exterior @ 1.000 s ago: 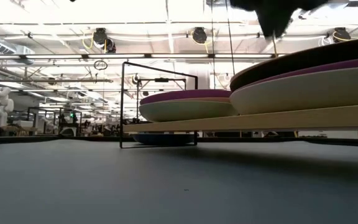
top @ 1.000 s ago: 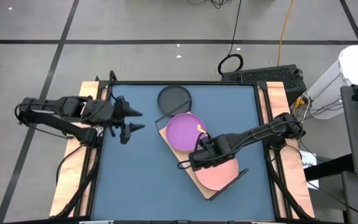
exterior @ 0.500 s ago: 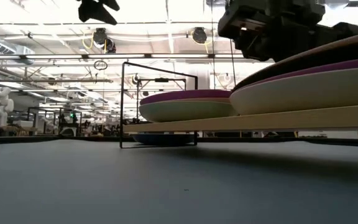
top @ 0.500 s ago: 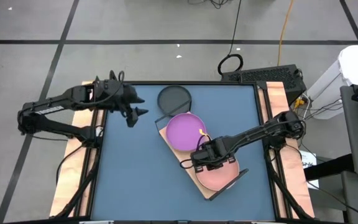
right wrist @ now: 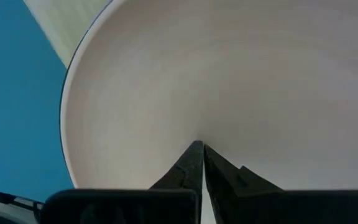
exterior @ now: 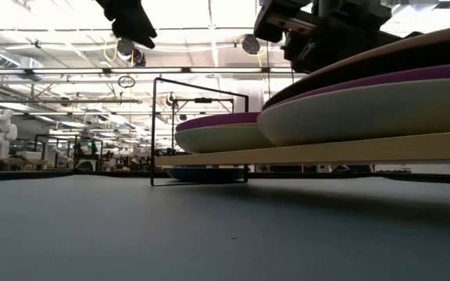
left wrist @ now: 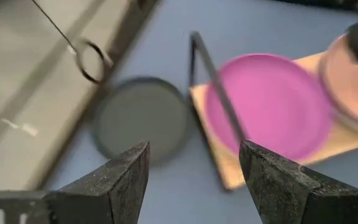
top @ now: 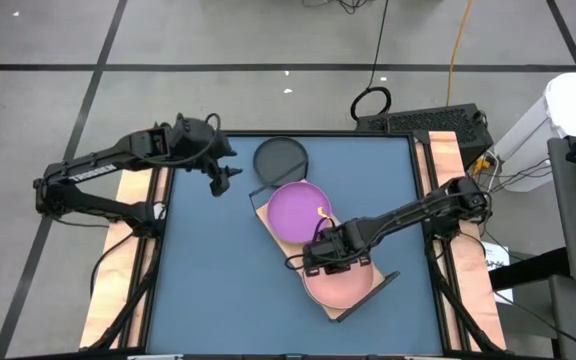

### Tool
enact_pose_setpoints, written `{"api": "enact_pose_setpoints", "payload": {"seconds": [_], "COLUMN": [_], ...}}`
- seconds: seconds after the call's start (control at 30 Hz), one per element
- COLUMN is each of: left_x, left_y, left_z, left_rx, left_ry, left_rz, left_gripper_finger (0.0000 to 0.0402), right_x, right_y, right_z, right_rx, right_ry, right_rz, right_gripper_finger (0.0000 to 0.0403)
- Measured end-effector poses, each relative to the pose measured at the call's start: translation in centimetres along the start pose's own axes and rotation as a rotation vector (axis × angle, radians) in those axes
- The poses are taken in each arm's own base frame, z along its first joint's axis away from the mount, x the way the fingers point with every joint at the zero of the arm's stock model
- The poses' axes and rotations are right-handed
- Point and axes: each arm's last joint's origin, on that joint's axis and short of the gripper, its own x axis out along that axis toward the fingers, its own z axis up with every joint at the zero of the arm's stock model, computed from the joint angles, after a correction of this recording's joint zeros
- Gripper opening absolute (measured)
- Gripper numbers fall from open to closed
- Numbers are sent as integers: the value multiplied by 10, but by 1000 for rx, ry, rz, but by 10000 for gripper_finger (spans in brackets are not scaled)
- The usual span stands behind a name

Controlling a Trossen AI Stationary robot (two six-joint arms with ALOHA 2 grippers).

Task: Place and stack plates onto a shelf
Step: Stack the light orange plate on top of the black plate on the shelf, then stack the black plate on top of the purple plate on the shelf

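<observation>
The shelf (top: 264, 215), a wooden board with a black wire frame (exterior: 153, 129), lies slantwise mid-table. On it rest a purple plate (top: 298, 210) on a pale one (exterior: 225, 138), and a pink plate (top: 343, 285) topping a stack (exterior: 366, 105). A black plate (top: 280, 157) lies on the table beyond the shelf. It shows under the board. My right gripper (top: 320, 262) is shut, down on the pink plate. My left gripper (top: 222, 180) hangs open above the table's far left, left of the black plate. My right gripper presses its shut fingertips (right wrist: 194, 152) on the pink plate's inner face (right wrist: 197, 124), near the rim on the side toward the purple plate. The fingers come steeply from above. The plate lies on its stack on the shelf.
The wire frame's upright end stands between the black plate and the purple one (left wrist: 213, 93). Bare blue table top (top: 208, 290) lies left of and nearer than the shelf. A black cable loop (top: 371, 103) lies on the floor past the far edge.
My left gripper has swung toward the table's far edge and the black plate, staying open. My right gripper has sunk onto the pink plate. The stack under it has slid along the board toward the purple plate's stack.
</observation>
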Motion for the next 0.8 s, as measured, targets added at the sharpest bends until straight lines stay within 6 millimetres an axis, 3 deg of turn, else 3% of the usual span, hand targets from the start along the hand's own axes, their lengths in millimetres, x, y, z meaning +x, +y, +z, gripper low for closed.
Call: {"api": "enact_pose_setpoints", "payload": {"seconds": [0.1,0.27,0.47,0.63,0.8], "left_x": [0,1,29,67,104], "left_y": [3,8,24,52,85], "left_z": [2,1,4,1,-17], "left_rx": [132,127,103,-121,-483], "left_ry": [-15,10,62,136,271], "left_rz": [90,158,185,227,202], "left_gripper_finger": [252,250,199,143,128], "right_x": [-7,-33,-61,-85,-111], "right_y": [1,-4,-12,-23,-37], "right_z": [0,-3,-9,-10,-6], "right_rx": [11,43,38,9,-77], "right_ry": [-45,-94,-123,-194,-321], "right_rz": [47,132,220,283,331], "right_gripper_finger": [0,0,0,0,0]}}
